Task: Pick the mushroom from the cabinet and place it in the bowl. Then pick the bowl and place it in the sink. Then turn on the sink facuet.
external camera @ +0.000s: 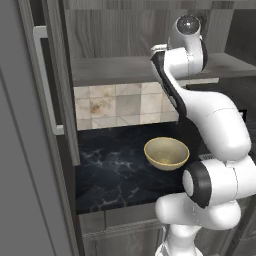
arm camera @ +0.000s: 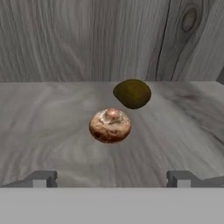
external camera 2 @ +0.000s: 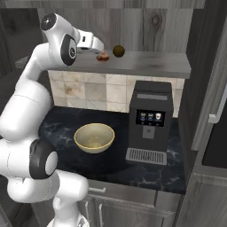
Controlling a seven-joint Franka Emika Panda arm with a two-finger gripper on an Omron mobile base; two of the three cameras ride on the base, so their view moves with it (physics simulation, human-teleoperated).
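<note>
We see the end effector (arm camera: 112, 178) spread wide, holding nothing, just short of the mushroom (arm camera: 110, 125) on the cabinet (external camera 2: 146, 62) shelf; olive lump (arm camera: 132, 93) just behind it; bowl (external camera 2: 94, 138) on worktop (external camera 2: 111, 162) below.

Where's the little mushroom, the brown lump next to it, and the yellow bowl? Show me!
mushroom (arm camera: 110, 126): hand view, middle of its speckled cap.
olive-brown lump (arm camera: 132, 93): hand view, middle of its rounded body.
bowl (external camera 2: 94, 138): right base view, inside of its hollow.
</note>
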